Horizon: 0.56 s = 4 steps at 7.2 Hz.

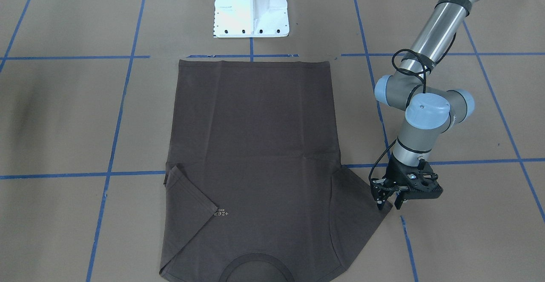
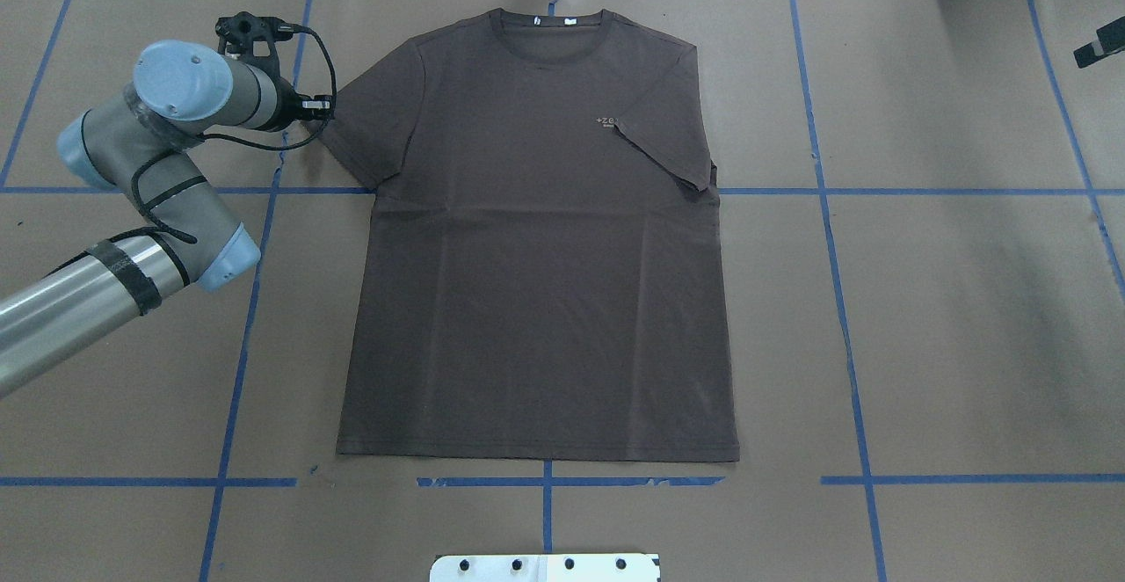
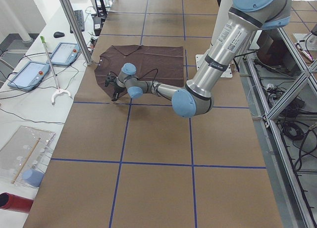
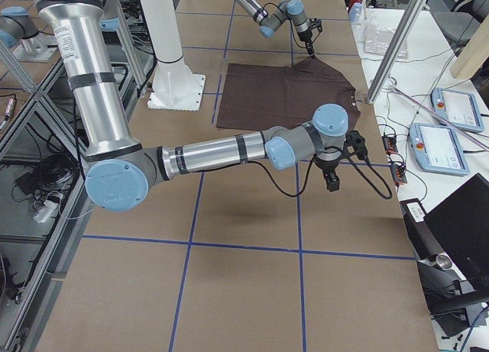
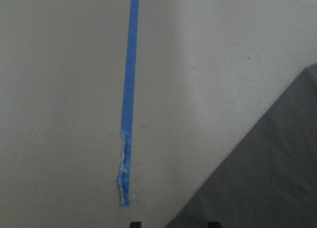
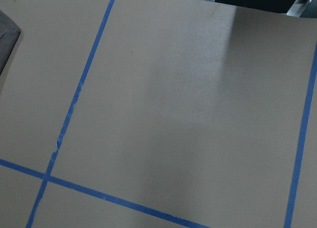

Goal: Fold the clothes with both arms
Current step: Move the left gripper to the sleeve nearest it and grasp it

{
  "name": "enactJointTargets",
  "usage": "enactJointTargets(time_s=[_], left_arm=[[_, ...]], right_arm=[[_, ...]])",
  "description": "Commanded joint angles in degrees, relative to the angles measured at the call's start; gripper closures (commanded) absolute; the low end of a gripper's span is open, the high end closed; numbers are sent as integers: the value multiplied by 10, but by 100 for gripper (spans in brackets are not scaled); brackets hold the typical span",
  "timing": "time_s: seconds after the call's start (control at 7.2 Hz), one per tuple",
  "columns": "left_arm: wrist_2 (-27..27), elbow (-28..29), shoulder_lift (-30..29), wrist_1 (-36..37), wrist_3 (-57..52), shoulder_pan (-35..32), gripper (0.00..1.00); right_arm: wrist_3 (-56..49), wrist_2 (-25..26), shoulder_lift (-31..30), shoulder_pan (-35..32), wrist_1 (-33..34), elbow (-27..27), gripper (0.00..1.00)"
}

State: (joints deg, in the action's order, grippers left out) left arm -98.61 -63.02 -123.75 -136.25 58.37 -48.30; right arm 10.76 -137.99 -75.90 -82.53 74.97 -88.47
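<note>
The dark brown-grey T-shirt (image 1: 255, 137) (image 2: 536, 283) lies flat, front up, collar away from the robot. One sleeve is folded in over the chest beside the pale lettering (image 2: 668, 156). The other sleeve (image 1: 362, 197) is spread out. My left gripper (image 1: 388, 204) points down at that sleeve's tip, fingers apart. In the left wrist view the sleeve edge (image 5: 267, 188) lies between the fingertips (image 5: 173, 223). My right gripper (image 4: 332, 182) hovers above bare table beyond the folded sleeve. I cannot tell whether it is open or shut. Its wrist view shows only a shirt corner (image 6: 7, 37).
The white pedestal base (image 1: 251, 9) stands behind the hem. Blue tape lines (image 2: 826, 213) grid the brown table. Tablets (image 3: 29, 72) lie on a side bench and a metal post (image 4: 397, 46) stands at the table's far edge.
</note>
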Motion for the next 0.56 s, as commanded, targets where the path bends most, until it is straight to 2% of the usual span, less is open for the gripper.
enactJointTargets(time_s=[0.0, 0.14, 0.28, 0.42], left_arm=[[0, 0, 1, 0, 0, 3, 51], [0, -1, 2, -1, 0, 3, 64], [0, -2, 2, -2, 0, 2, 86], [0, -3, 2, -1, -3, 3, 100]], right_arm=[[0, 0, 0, 0, 0, 0, 0], [1, 0, 0, 0, 0, 0, 0], [0, 0, 0, 0, 0, 0, 0], [1, -1, 0, 0, 0, 0, 0]])
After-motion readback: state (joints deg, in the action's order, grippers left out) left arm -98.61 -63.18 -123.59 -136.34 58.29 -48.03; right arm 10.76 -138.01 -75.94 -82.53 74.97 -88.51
